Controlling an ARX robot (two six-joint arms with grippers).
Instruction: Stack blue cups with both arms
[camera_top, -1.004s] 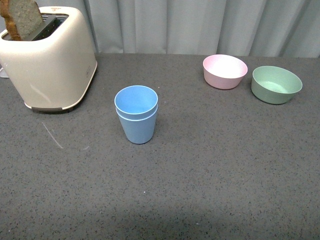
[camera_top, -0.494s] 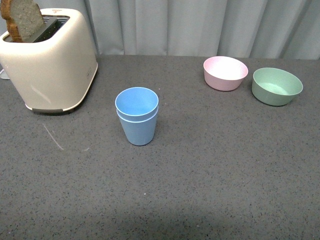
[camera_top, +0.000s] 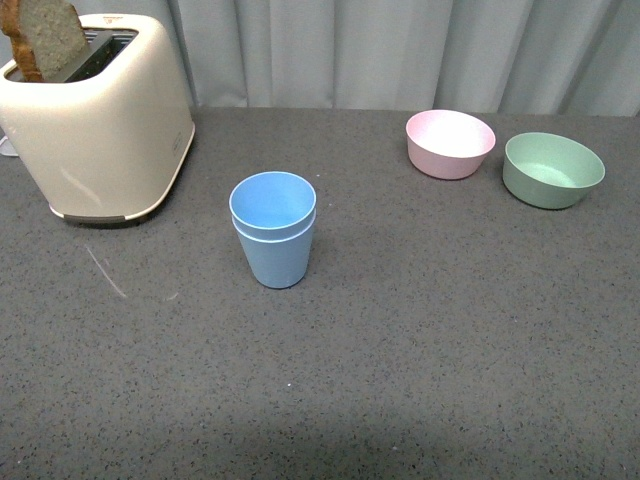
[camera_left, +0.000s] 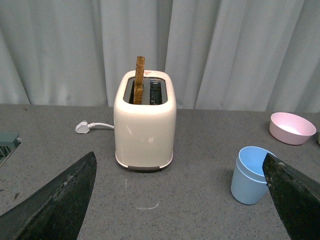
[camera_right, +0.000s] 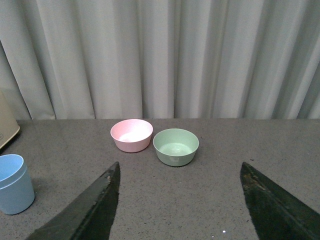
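Neither arm appears in the front view. In the left wrist view, the left gripper (camera_left: 180, 200) shows two black fingers (camera_left: 60, 202) at the lower corners of the frame, spread wide apart with nothing between them. In the right wrist view, the right gripper (camera_right: 182, 205) likewise presents two black fingers (camera_right: 90, 210), set wide apart and empty. Both grippers are raised clear of the surface and level, contacting nothing.

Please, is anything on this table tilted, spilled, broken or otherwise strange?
Nothing stands out. The two light blue plastic cups stand nested and upright, the pink bowl and green bowl are upright, and the cream toaster holds a bread slice.
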